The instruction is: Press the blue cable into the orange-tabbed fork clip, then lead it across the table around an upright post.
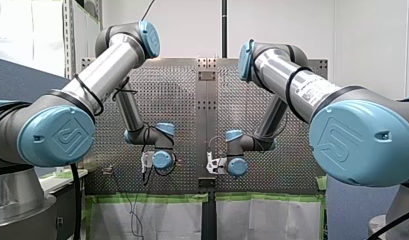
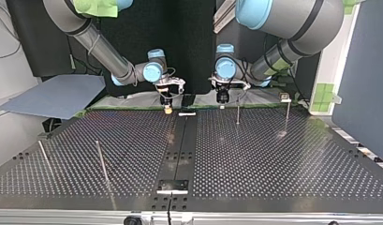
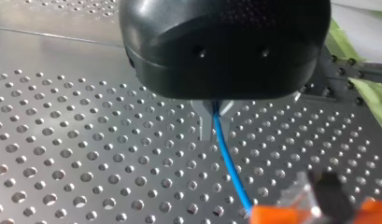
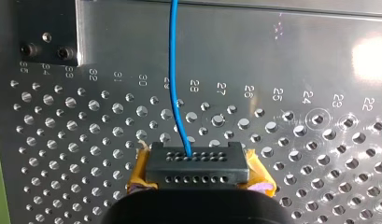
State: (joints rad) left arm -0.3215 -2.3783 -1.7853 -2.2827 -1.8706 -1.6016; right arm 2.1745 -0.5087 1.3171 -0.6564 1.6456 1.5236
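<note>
The perforated tabletop (image 2: pixel 273 159) spreads wide. At its arm-side edge hang the left pincer (image 3: pixel 215 128) and the right pincer (image 4: pixel 198 161), both clamped shut. The orange-tabbed fork clip (image 3: pixel 314 205) sits on the tabletop; the blue cable (image 3: pixel 229 161), gripped by both, slants down toward the tabletop.

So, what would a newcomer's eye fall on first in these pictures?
Probably the blue cable: my right gripper, with yellow pads, is shut on it, and it runs straight ahead over the perforated table. The metal fingers of my left gripper pinch it too, close to the orange-tabbed fork clip. In the front view, my left arm and my right arm fill the sides.
</note>
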